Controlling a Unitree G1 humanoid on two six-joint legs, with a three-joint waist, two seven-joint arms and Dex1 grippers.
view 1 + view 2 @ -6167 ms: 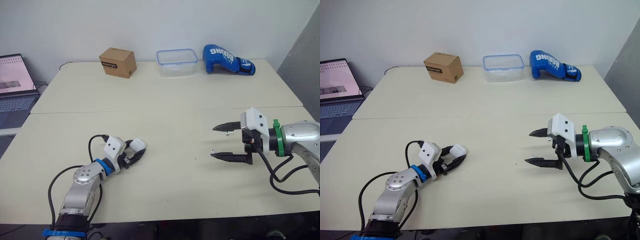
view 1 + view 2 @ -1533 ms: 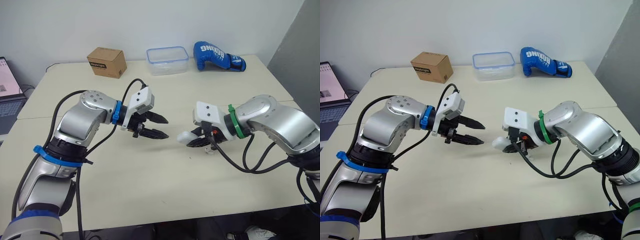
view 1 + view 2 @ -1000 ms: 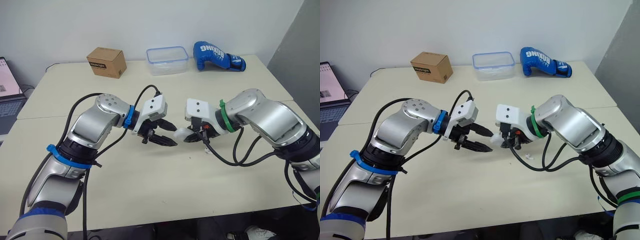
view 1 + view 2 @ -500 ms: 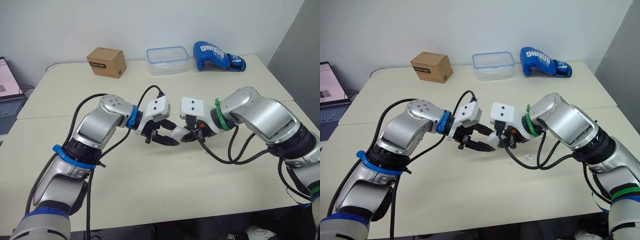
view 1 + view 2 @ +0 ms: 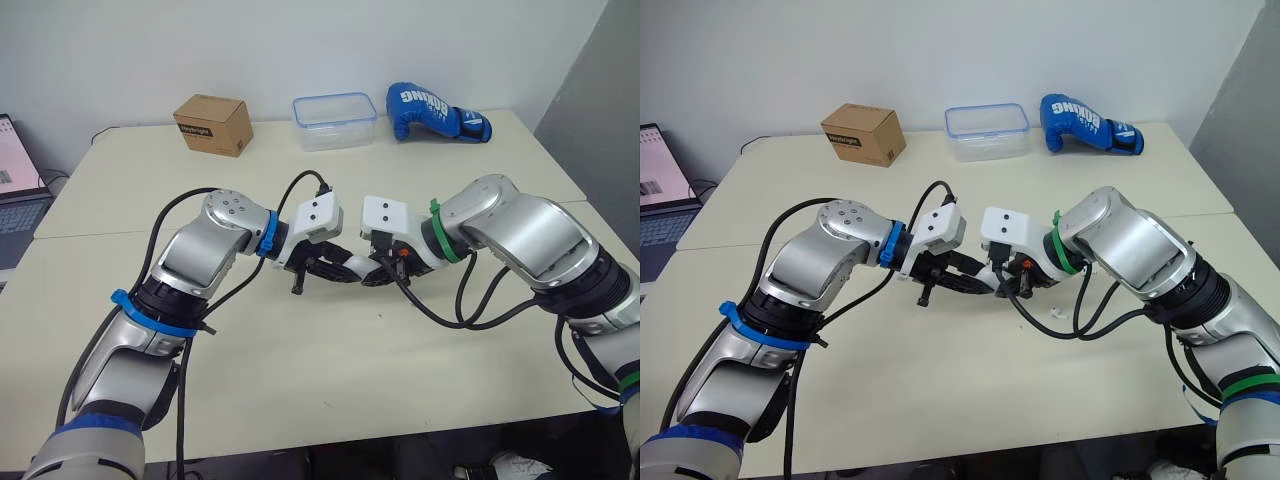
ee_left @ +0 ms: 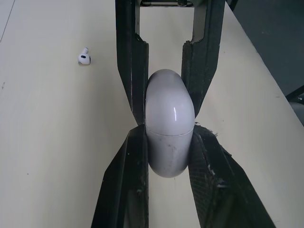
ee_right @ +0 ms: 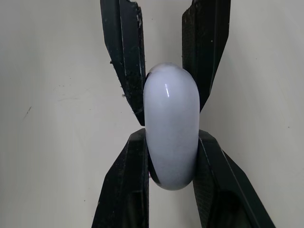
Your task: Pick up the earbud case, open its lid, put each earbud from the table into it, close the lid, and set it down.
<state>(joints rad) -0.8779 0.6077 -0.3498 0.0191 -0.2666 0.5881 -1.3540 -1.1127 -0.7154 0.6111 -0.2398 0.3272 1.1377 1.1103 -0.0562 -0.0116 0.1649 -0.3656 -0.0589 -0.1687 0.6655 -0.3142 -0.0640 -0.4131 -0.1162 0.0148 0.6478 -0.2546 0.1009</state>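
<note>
Clamped on the case from opposite ends by left claw and right claw, probably to pass it from right to left.

Looked like a robotics lab or office test rm, two plain beige tables pushed together, bare white wall behind, open laptop at 9 o'clock, odd props along far edge, cardboard box at 11, clear plastic tub at 12, blue boxing glove at 1.
</note>
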